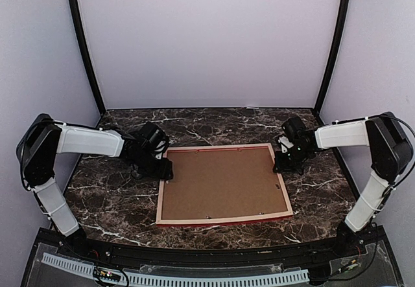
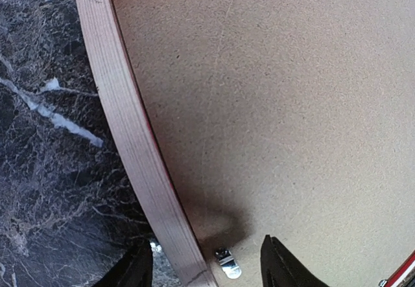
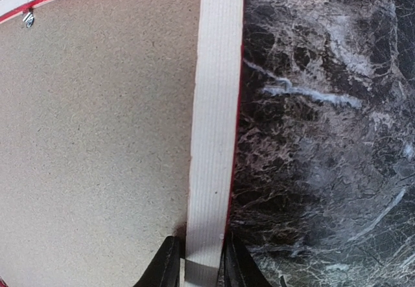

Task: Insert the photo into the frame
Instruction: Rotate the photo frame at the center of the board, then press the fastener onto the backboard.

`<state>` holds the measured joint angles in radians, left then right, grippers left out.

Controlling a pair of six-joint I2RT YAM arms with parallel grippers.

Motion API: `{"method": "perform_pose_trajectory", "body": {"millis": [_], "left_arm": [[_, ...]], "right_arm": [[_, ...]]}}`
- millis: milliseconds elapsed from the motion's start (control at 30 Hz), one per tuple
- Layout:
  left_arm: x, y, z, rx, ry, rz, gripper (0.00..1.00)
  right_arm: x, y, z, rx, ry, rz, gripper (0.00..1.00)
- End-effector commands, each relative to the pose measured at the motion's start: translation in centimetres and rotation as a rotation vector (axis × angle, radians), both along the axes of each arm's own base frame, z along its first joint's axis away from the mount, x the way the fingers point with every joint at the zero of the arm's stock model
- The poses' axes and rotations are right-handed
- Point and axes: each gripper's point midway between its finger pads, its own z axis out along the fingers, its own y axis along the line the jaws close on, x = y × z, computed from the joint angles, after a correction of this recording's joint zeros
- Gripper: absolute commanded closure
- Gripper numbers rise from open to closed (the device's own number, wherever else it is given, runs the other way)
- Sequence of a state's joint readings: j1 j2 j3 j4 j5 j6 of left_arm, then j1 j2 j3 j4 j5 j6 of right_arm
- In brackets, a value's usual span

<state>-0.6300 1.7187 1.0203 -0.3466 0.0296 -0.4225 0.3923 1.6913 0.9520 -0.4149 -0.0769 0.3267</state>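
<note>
The dark marble desk has white lines running through it. The frame lies flat on it, face down, in the middle between the two arms. Its back is pale wood, and a thin red edge peeks out along the near side. A plain brown board fills the inside of the frame and covers everything under it. Two small metal clips sit on the board by the near rail.

Farther back, the left arm reaches in to the frame's left rail. The left fingers are spread wide and grip nothing. One hangs over the desk outside the rail, and the other is over the board. Between them are the pale rail and a shiny clip on the board just beside it.

The right arm reaches to the far right side. The right fingers are around the frame's right rail, one on each side, not yet pinching it. Bare desk lies just beside that rail.

Pale walls stand behind it all.
</note>
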Motion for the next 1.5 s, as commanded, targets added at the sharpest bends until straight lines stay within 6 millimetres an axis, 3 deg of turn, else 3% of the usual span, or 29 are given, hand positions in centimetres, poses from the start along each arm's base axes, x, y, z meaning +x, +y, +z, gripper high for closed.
{"method": "perform_pose_trajectory", "body": {"millis": [0, 467, 1133, 1300, 1467], "left_arm": [[-0.6, 0.4, -0.6, 0.005, 0.027, 0.003, 0.44], [-1.9, 0.8, -1.2, 0.035, 0.050, -0.023, 0.50], [-2.9, 1.7, -2.6, 0.041, 0.064, 0.022, 0.74], [-2.9, 0.4, -1.9, -0.034, 0.061, 0.003, 0.67], [-2.6, 0.7, -1.4, -0.055, 0.055, 0.024, 0.58]], "right_arm": [[0.5, 0.0, -0.5, -0.002, -0.006, 0.001, 0.77], [0.2, -0.1, -0.7, -0.003, 0.005, 0.001, 0.77], [-0.1, -0.1, -1.3, -0.003, 0.021, 0.008, 0.78], [-0.1, -0.1, -1.4, -0.003, 0.021, 0.011, 0.78], [-0.2, 0.0, -1.3, 0.002, 0.021, 0.017, 0.78]]}}
